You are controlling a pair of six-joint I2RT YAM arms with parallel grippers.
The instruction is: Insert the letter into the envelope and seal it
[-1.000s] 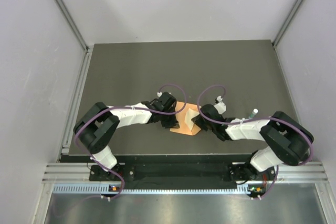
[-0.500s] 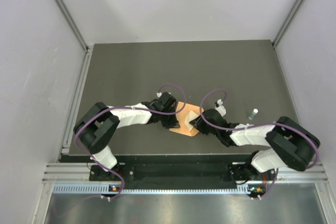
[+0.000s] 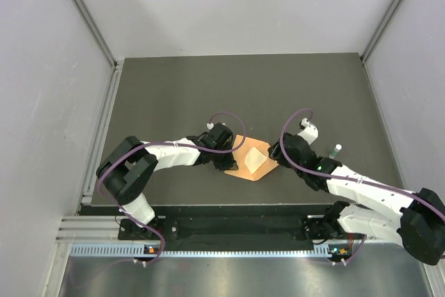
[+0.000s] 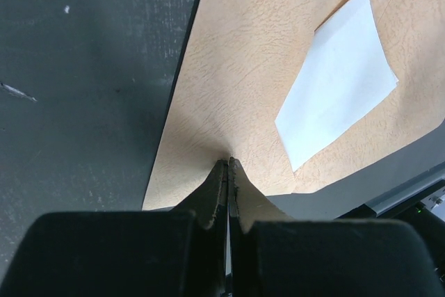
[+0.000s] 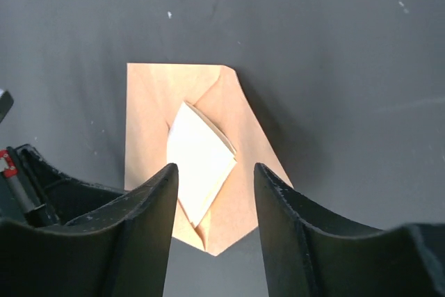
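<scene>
The orange envelope lies flat on the dark table, its pointed flap open toward the right arm. The pale letter sticks out of its pocket at a slant. In the left wrist view my left gripper is shut on the envelope's near edge, with the letter beyond. My right gripper is open and empty, raised above the flap's point. In its view the envelope and the letter lie between and beyond its fingers. From above, the right gripper is just right of the envelope.
A small green bottle with a white cap stands on the table right of the right gripper. The table's near edge runs just below the envelope. Grey walls enclose the table on the left, right and back.
My right gripper has let go of the letter and drawn back to the right, off the envelope. The right elbow has swung out to the right. The left gripper has stayed shut on the envelope.
</scene>
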